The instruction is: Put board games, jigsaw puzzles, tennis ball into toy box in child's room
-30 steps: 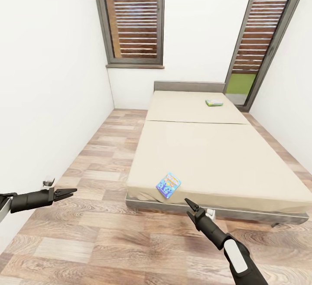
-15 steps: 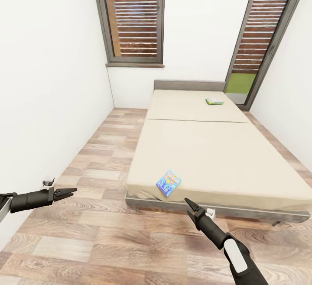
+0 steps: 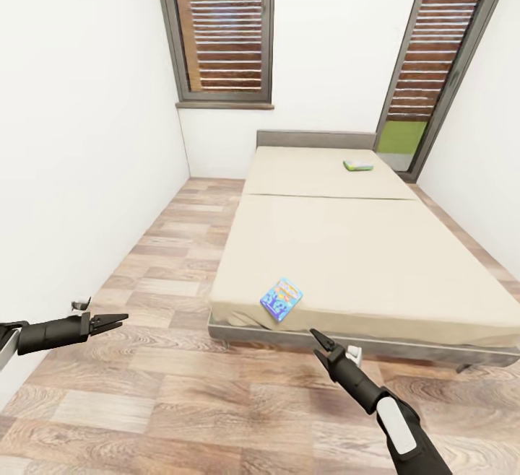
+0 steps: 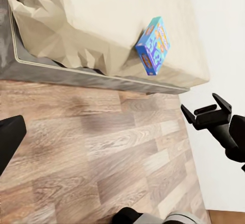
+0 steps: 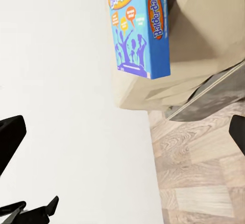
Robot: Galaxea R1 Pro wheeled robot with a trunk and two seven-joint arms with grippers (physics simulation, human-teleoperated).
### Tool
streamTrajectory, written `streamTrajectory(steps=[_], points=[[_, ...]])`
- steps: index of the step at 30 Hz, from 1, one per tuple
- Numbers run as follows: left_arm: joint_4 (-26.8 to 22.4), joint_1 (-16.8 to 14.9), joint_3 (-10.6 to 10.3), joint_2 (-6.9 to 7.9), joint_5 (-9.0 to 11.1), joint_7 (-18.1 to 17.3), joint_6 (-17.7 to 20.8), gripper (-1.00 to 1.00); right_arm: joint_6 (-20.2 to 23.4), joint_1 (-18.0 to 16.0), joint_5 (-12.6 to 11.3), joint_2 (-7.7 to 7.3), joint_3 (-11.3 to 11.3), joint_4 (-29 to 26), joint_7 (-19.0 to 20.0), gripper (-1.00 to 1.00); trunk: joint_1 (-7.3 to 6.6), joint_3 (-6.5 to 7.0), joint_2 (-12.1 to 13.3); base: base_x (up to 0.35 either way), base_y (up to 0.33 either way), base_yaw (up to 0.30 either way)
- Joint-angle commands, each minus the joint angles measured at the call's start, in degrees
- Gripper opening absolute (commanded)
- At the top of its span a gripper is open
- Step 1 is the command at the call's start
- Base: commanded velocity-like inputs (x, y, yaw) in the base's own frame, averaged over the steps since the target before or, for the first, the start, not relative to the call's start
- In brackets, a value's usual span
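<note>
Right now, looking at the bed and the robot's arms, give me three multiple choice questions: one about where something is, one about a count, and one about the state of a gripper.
1. Where does the blue board game lie?
A. near the foot edge of the bed
B. against the headboard
C. on the floor

2. How many game boxes lie on the bed?
A. one
B. two
C. three

3. What is the state of the right gripper?
A. shut on the blue box
B. open and holding nothing
C. resting on the mattress

Answers:
1. A, the blue box sits by the near edge, above the frame.
2. B, the blue one, plus a green-edged board game near the headboard.
3. B, in the head view its fingers are spread over the floor, short of the bed.
</note>
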Motion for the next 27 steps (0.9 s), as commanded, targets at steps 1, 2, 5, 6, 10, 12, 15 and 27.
streamTrajectory(steps=[1, 2, 5, 6, 10, 12, 15, 27], points=[[0.00, -0.03, 0.00, 0.01, 0.11, -0.14, 0.60, 1.00, 0.45, -0.04, -0.24, -0.03, -0.17, -0.03, 0.68, 1.00, 0.22, -0.23, -0.44, 0.000, 0.000, 0.000], [0.00, -0.03, 0.00, 0.01, 0.11, -0.14, 0.60, 1.00, 0.44, -0.04, -0.24, -0.06, -0.16, -0.04, 1.14, 1.00, 0.44, -0.41, -0.84, 0.000, 0.000, 0.000], [0.00, -0.03, -0.04, -0.02, 0.11, -0.14, 0.60, 1.00, 0.41, -0.04, -0.19, -0.12, -0.12, -0.05, 3.56, 1.00, 1.10, -0.95, -2.04, 0.000, 0.000, 0.000], [0.00, -0.03, -0.05, -0.03, 0.11, -0.14, 0.60, 1.00, 0.34, -0.04, -0.18, -0.13, -0.11, -0.06, 4.22, 1.00, 1.32, -1.13, -2.44, 0.000, 0.000, 0.000], [0.00, -0.03, -0.08, -0.13, 0.11, -0.14, 0.60, 1.00, -0.63, -0.03, -0.13, -0.19, -0.08, -0.09, 7.11, 1.00, 2.19, -1.85, -4.05, 0.000, 0.000, 0.000], [0.00, -0.03, -0.08, -0.15, 0.11, -0.14, 0.60, 1.00, -0.89, -0.03, -0.10, -0.19, -0.04, -0.08, 7.71, 1.00, 2.63, -2.21, -4.85, 0.000, 0.000, 0.000], [0.00, -0.03, -0.09, -0.16, 0.11, -0.14, 0.60, 1.00, -1.06, -0.03, -0.08, -0.18, -0.06, -0.07, 8.07, 1.00, 3.29, -2.74, -6.05, 0.000, 0.000, 0.000], [0.00, -0.03, 0.00, -0.13, 0.19, -0.21, 0.53, 1.00, -1.24, -0.03, -0.06, -0.17, -0.06, -0.07, 8.32, 1.00, 3.51, -2.92, -6.45, 0.000, 0.000, 0.000]])
